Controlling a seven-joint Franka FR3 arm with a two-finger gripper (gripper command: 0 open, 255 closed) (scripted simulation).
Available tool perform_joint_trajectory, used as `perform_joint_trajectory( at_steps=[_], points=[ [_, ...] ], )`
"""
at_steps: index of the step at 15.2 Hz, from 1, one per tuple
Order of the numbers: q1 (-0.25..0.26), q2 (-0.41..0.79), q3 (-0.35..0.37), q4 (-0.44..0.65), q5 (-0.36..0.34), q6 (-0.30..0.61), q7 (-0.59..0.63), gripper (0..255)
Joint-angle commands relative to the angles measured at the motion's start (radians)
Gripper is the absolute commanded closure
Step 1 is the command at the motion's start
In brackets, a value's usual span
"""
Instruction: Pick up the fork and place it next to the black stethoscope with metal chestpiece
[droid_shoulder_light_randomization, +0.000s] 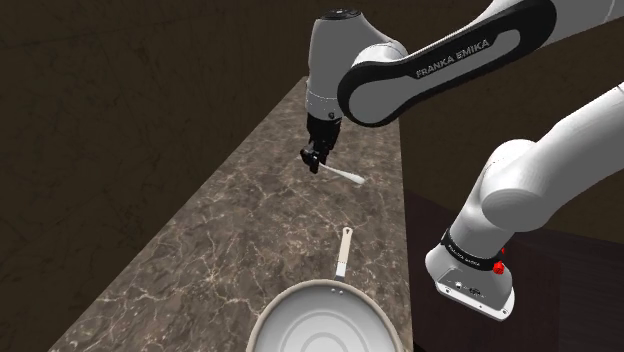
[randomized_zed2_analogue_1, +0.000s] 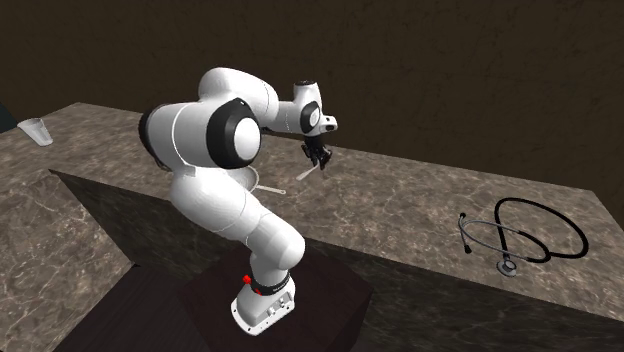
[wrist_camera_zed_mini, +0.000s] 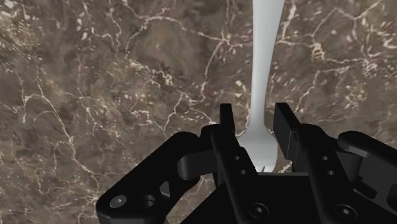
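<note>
Your black claw clasps the plain white fork near its tines, over the brown marbled desk.

A kitchen, by its veined stone counter and frying pan.

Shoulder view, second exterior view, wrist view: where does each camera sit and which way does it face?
Shoulder view: high beside the robot, looking down along the marble counter at gripper, fork and pan; the arm crosses above.
Second exterior view: off the counter's long side, facing stand and arm; stethoscope at its right.
Wrist view: on the hand, looking down the gripper at fork and counter.
Shared: both exterior views show the gripper with the fork.
</note>
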Motion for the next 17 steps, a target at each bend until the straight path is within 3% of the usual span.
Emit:
perform_joint_trajectory(
  at_steps=[1, 9, 17],
  points=[
    [0.000, -0.007, -0.004, 0.014, 0.001, -0.021, -0.004, 255],
    [-0.106, 0.130, -0.126, 0.114, -0.075, 0.024, -0.169, 255],
    [-0.188, 0.309, -0.227, 0.287, -0.117, 0.039, -0.319, 255]
  ],
)
